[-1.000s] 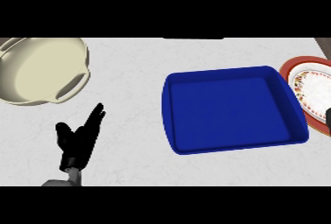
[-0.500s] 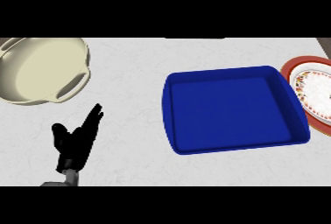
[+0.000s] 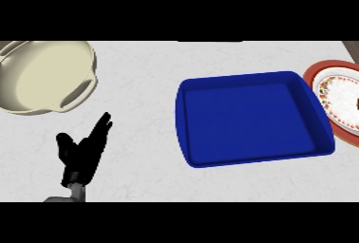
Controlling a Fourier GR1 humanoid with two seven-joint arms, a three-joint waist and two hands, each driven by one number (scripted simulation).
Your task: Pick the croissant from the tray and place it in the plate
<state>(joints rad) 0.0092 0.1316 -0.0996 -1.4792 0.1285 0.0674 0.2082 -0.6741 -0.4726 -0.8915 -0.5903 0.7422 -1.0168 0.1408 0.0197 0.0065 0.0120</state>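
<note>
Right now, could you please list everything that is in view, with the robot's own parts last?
counter: one, pale grey and mottled, filling the view
pot: one, cream with side handles, upper left corner
tray: one, dark blue and rectangular, right of centre
plate: one, red rim with a white patterned middle, right edge, beside the tray and partly cut off
left robot hand: one, black, lower left below the pot, open with fingers up, holding nothing
</note>
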